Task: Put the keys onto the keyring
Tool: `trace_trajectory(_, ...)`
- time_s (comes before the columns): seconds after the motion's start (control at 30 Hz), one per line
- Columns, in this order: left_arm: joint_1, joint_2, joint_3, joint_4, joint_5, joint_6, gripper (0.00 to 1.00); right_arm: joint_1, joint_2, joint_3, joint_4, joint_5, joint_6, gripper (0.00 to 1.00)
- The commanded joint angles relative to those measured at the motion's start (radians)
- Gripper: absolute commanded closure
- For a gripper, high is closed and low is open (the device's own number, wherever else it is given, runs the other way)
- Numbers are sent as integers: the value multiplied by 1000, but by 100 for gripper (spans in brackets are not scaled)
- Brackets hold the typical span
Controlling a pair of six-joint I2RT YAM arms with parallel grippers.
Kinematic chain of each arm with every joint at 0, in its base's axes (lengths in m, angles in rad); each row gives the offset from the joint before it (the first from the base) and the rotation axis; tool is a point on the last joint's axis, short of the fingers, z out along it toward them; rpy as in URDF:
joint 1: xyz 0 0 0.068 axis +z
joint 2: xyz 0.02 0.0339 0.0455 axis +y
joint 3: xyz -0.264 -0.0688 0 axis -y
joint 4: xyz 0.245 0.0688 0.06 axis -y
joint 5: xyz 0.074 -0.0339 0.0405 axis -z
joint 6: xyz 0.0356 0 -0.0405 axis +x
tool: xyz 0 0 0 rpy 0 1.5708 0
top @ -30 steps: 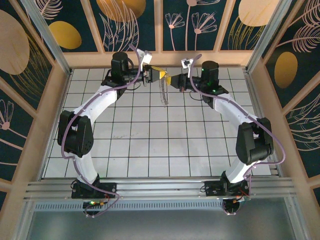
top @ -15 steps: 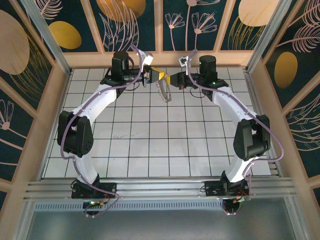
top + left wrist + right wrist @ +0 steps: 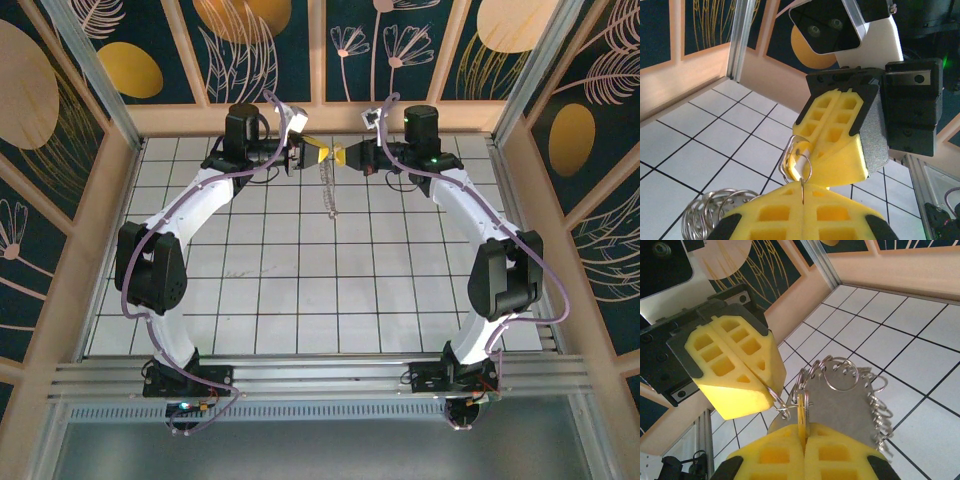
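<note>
no readable text, label, brand, number or sign shows in any view

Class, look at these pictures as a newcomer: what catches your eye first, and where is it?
The left gripper and right gripper, yellow fingers shut, meet tip to tip above the table's far edge. Between them they pinch the keyring, a flat grey metal plate with silver rings along its edge, dangling below them.

- key (image 3: 801, 412): tiny, silver w/ yellow-orange tag, seen edge-on, upright, nipped in my R pincer (image 3: 804, 434), up off the tiles.
- keyring (image 3: 867, 395): flat grey metal plate w/ silver loops along its edge, hangs beside key; small end loop nipped at my L pincer (image 3: 804, 192) tip.
</note>
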Motion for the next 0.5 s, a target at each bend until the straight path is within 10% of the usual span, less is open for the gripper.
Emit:
trace_trajectory(0.0,-4,-17,35,7,31,17,100,-7,0,37,-3,-14,-21,100)
trace_trajectory(0.47,-4,-14,40,15,34,4,100,38,22,-3,12,-28,-29,100)
